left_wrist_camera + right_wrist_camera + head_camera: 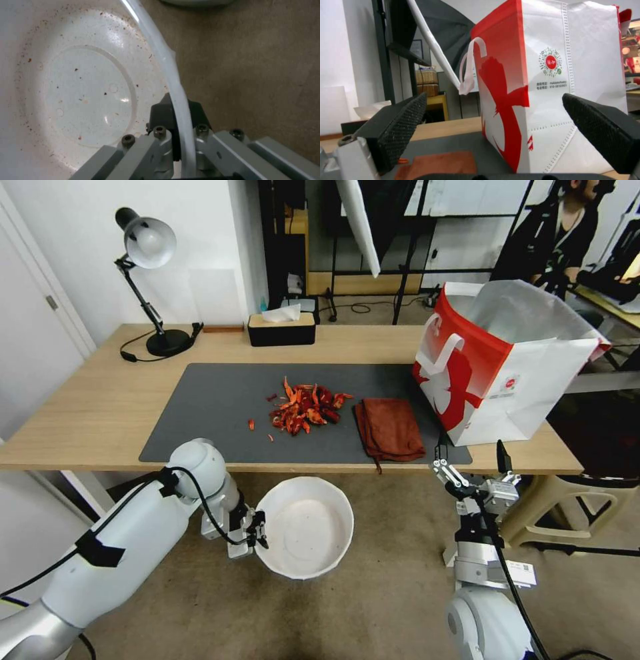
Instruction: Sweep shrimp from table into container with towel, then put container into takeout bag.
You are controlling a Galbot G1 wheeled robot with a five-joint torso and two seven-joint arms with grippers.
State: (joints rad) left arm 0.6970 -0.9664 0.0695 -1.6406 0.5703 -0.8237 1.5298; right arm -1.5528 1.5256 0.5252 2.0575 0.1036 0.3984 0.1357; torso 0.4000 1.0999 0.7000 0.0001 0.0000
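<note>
Right gripper [471, 457], fingers spread, hovers off the table's [100, 407] front edge with the towel [390, 428] just ahead-left; left gripper [257, 530] pinches the container's [307, 527] rim below that edge, before the shrimp [305, 409].

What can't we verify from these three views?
- Inside of the takeout bag: head view sees only its near walls, so its contents are hidden.
- Towel in the right wrist view: cut off by the open right hand.
- Container in the left wrist view: far rim cut off; left hand grips the near rim.
</note>
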